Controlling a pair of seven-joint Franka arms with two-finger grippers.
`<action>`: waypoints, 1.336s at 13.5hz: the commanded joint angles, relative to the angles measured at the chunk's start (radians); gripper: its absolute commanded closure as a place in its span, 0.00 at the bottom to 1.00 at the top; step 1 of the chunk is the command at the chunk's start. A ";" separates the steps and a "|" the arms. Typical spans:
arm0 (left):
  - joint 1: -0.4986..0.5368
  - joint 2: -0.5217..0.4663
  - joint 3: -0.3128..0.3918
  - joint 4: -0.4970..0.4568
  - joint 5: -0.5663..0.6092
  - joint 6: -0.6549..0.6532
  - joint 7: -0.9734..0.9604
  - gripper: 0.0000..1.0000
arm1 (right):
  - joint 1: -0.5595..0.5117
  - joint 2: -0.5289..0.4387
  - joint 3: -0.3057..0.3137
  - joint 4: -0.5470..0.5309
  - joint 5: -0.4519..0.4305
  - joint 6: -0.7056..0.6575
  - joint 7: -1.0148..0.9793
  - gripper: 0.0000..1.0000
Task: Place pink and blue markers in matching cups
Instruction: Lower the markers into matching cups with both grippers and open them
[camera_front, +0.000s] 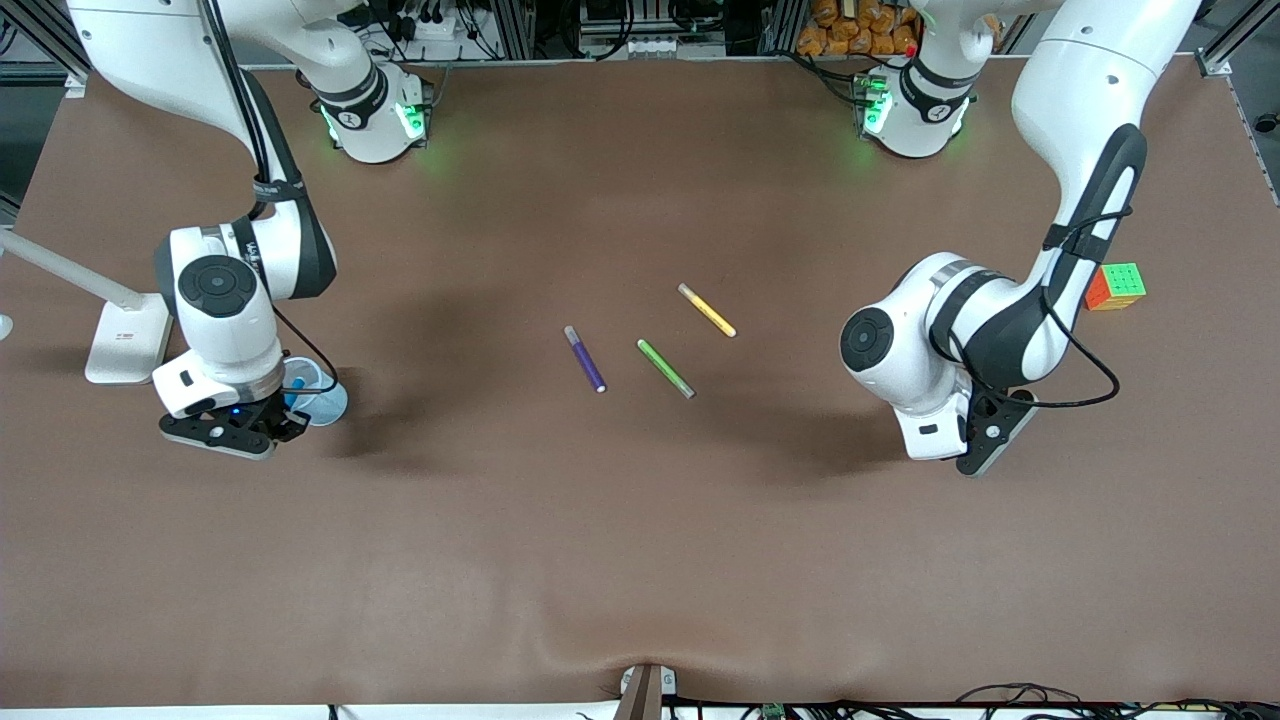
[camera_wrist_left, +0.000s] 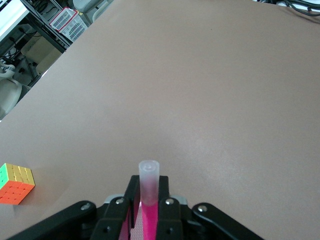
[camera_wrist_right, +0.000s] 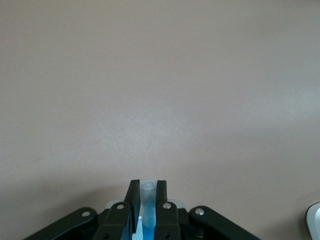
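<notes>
My left gripper (camera_front: 980, 440) is at the left arm's end of the table, shut on the pink marker (camera_wrist_left: 149, 215). The marker stands upright and its pale cap pokes out past the fingertips (camera_wrist_left: 165, 192). Pink mesh of the pink cup (camera_wrist_left: 135, 230) shows just under the jaws; the arm hides this cup in the front view. My right gripper (camera_front: 285, 422) is over the light blue cup (camera_front: 318, 398), shut on the blue marker (camera_wrist_right: 148, 210). Its cap is level with the fingertips (camera_wrist_right: 161, 190), and its blue shaft (camera_front: 299, 384) reaches into the cup (camera_wrist_right: 138, 231).
A purple pen (camera_front: 585, 358), a green pen (camera_front: 665, 368) and a yellow pen (camera_front: 707, 310) lie mid-table. A colour cube (camera_front: 1115, 286) sits beside the left arm and also shows in the left wrist view (camera_wrist_left: 16, 183). A white lamp base (camera_front: 128, 340) stands beside the right arm.
</notes>
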 joint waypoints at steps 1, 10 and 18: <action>-0.005 0.014 -0.007 0.018 0.020 -0.026 -0.009 0.46 | 0.003 -0.042 0.005 -0.056 -0.029 0.012 0.057 1.00; 0.015 -0.020 -0.012 0.118 -0.123 -0.067 0.277 0.00 | -0.010 -0.050 0.005 0.020 -0.027 -0.105 0.045 0.00; 0.128 -0.123 -0.013 0.217 -0.487 -0.069 0.740 0.00 | -0.056 0.123 0.010 0.587 0.566 -0.688 -0.075 0.00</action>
